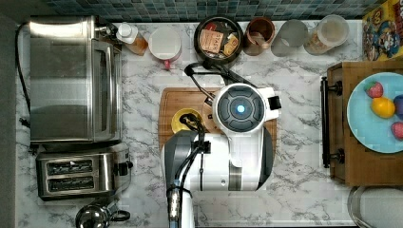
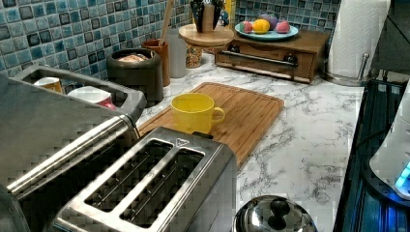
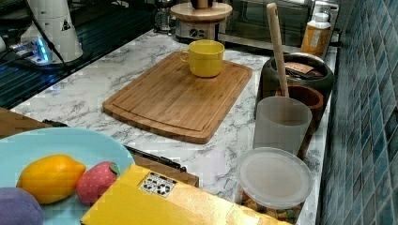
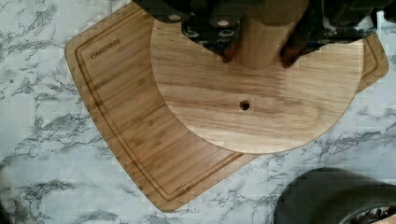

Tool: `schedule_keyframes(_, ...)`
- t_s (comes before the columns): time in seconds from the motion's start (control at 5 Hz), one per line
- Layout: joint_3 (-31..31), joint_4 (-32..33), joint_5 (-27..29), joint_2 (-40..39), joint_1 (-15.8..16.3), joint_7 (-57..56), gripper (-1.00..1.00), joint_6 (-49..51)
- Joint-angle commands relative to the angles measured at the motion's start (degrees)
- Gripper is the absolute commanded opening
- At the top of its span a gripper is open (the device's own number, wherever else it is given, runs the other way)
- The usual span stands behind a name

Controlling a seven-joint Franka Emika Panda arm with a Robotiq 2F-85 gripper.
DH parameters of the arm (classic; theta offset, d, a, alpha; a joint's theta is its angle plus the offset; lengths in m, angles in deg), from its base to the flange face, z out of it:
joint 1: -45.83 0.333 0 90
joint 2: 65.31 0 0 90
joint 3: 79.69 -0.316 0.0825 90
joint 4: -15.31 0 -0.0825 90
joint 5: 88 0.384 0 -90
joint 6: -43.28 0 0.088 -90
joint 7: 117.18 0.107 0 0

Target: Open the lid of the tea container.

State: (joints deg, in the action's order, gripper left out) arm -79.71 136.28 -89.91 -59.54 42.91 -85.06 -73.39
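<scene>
The tea container [image 1: 218, 40] is a round black canister at the back of the counter. It stands uncovered, with brown and orange packets showing inside, and I also see it in the left view [image 2: 135, 72] and the right view [image 3: 295, 77]. The lid [image 4: 261, 112], a round pale-wood disc, hangs in the air over the cutting board [image 4: 135, 140]. My gripper [image 4: 259, 51] is shut on the lid's wooden knob, one finger on each side. The raised lid [image 2: 205, 35] shows under the gripper in the left view, and likewise the lid [image 3: 201, 11] in the right view.
A yellow mug [image 1: 183, 118] stands on the cutting board. Beside the canister are a brown cup [image 1: 259, 33] holding a wooden utensil, a frosted cup [image 1: 290, 37] and a jar [image 1: 328, 33]. A toaster oven [image 1: 71, 78] and a toaster [image 1: 78, 173] fill the top view's left. A fruit plate [image 1: 375, 111] sits at the top view's right.
</scene>
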Motion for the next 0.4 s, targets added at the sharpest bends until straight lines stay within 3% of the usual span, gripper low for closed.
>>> schedule_keyframes(0.2,0.05,-7.99,3.48,7.82,1.44,-5.08,-1.00,0.36)
schedule_keyframes(0.4,-0.24,-7.99,3.57,7.82,1.11,-5.14,-1.00,0.37)
